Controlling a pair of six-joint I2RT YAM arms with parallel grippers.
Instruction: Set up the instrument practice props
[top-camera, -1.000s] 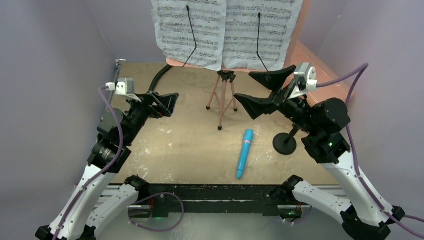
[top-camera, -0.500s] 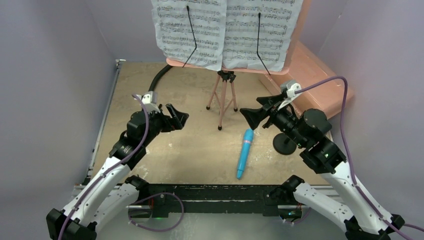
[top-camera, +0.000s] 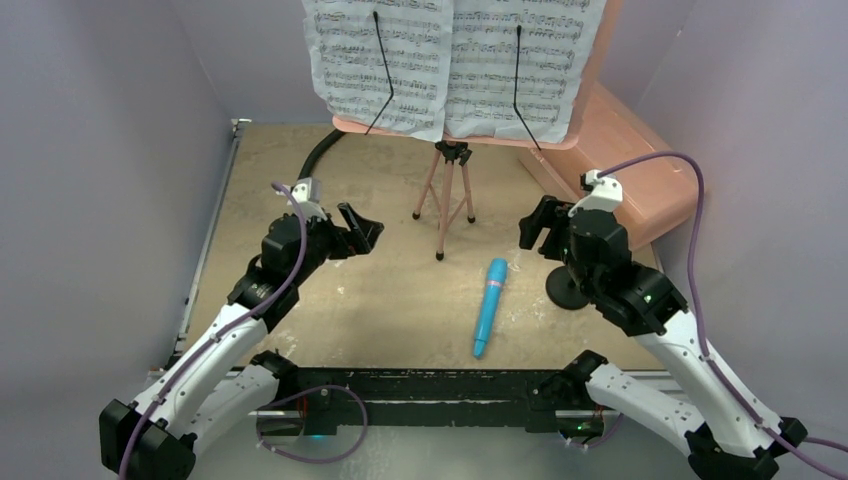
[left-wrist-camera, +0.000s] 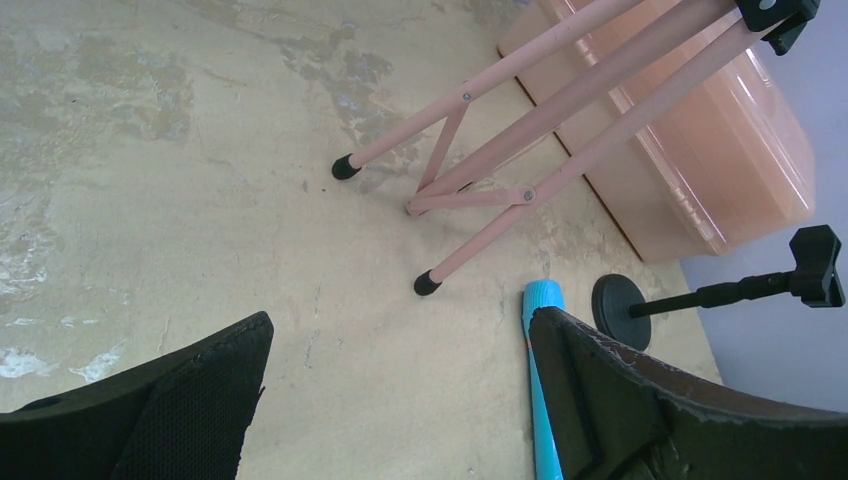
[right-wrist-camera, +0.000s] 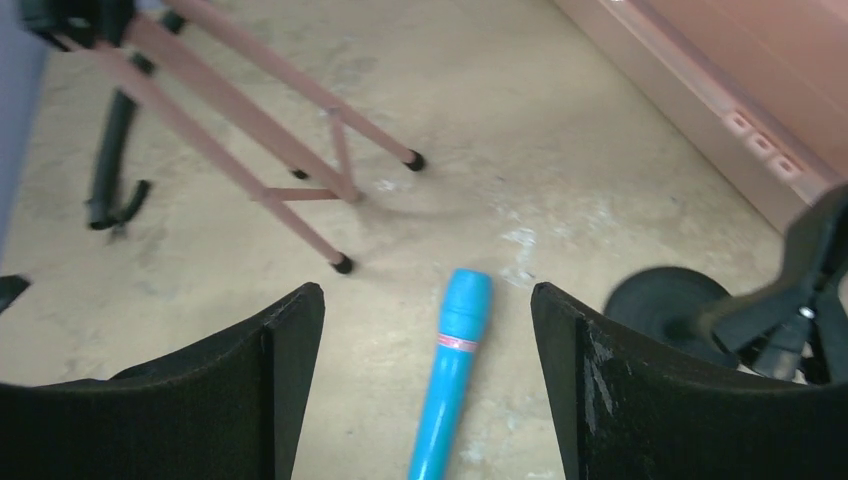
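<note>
Stand: music stand (top-camera: 445, 205) upright at back centre, three feet on the table (top-camera: 300, 320).
Pages: two sheets (top-camera: 380, 60) side by side on its ledge, each under a thin black wire arm.
Microphone: blue microphone (right-wrist-camera: 450, 385) lies flat on the table in front of the stand's feet, wider end toward them. Nothing is touching it.
Mic stand: small black mic stand (left-wrist-camera: 612, 300) upright just right of the microphone and apart from it, clip at the top empty.
Left claw: left gripper (left-wrist-camera: 400, 330) spread wide, empty, high over the table and facing the tripod feet.
Right claw: right gripper (right-wrist-camera: 427, 300) spread, empty, above the microphone, which shows between the fingers.
Step (judgement): stand and pages look done. The microphone is not yet in its clip, and the right claw seems lined up for the pickup.
Risk 1: the round body may roll or squirt out if the fingers close off-centre or on the tapered end.
Risk 2: the right arm sits directly over the mic stand, so a low sweep could topple the stand.
Risk 3: a knock on a tripod leg from either claw could tip the light stand and shed the pages.
Risk 4: pushing the microphone into the clip may tilt the small base unless the left claw steadies it.
Nearby: pink box (top-camera: 640, 170) at back right, black hose (top-camera: 318, 155) at back left, both out of the way.
</note>
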